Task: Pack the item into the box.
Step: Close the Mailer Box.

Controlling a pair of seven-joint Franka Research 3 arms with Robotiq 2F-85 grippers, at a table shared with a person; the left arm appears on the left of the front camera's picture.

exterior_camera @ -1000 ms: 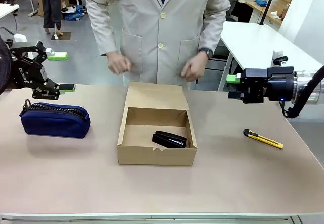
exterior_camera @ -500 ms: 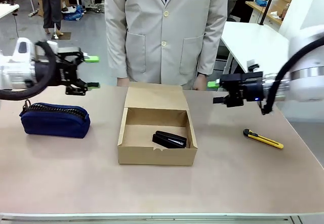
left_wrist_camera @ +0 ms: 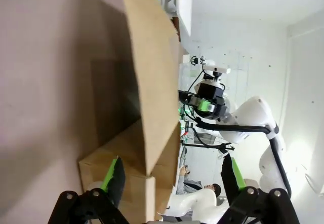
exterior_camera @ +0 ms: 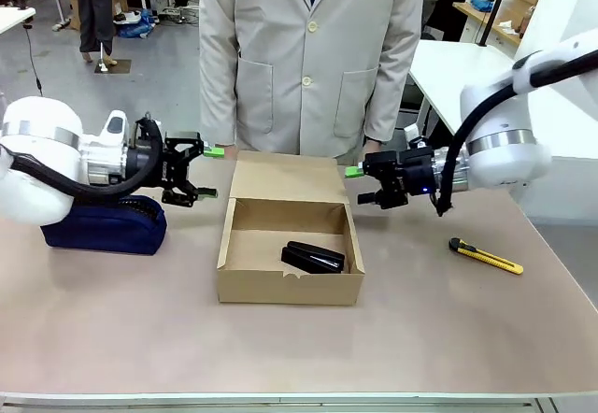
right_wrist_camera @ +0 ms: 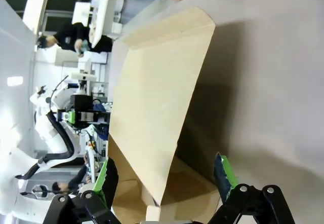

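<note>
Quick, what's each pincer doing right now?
Left pincer: open, holding nothing.
Right pincer: open, holding nothing.

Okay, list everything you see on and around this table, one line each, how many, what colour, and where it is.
box: one, brown cardboard, middle of the table, open, lid raised at its far side
stapler: one, black, inside the box, toward its near right corner
pouch: one, navy, zippered, table's left side
utility knife: one, yellow and black, table's right side
table: one, beige top
person: one, light grey coat, standing at the far edge behind the box
left gripper: one, black with green pads, open, just left of the box's lid
right gripper: one, black with green pads, open, just right of the lid
</note>
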